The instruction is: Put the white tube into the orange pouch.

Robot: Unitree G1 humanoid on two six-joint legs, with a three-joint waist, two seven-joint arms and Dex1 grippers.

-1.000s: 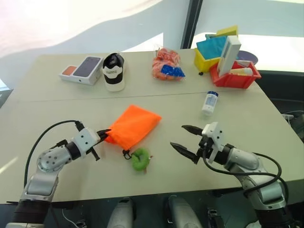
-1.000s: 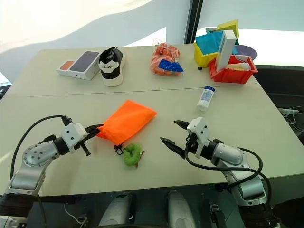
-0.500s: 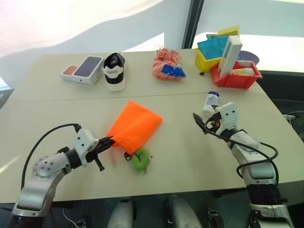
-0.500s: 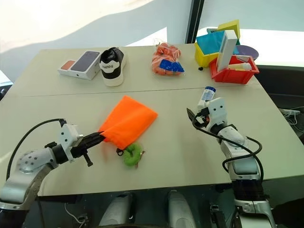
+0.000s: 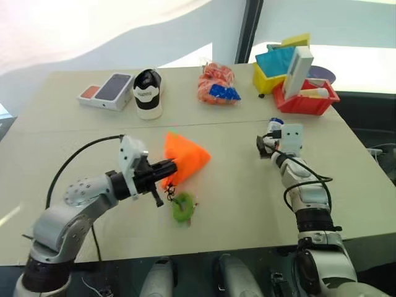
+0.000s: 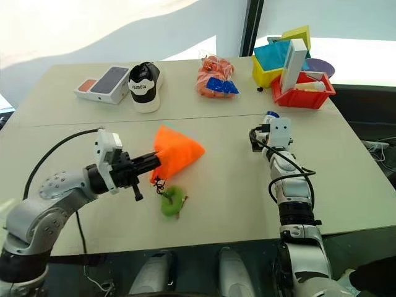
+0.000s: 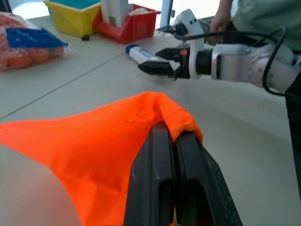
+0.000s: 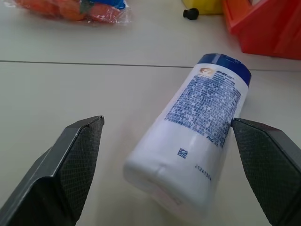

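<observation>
white tube (image 8: pixel 198 143) with the blue cap lying on the table (image 8: pixel 70 89) right between my wide-open fingers (image 8: pixel 70 160), red bin (image 8: pixel 265 28) and orange mesh bag (image 8: pixel 70 8) further back

A pale beige table (image 5: pixel 74 133) with a seam running across it carries everything. Along its far side lie a phone box (image 5: pixel 106 90), a black-and-white shoe (image 5: pixel 148 93), an orange mesh bag (image 5: pixel 216 84), a yellow bin (image 5: pixel 267 78) and a red bin (image 5: pixel 306 99). Nearer, the white tube (image 8: pixel 200 131) lies on its side, and a green fuzzy ring (image 5: pixel 183 207) rests near the front edge
</observation>
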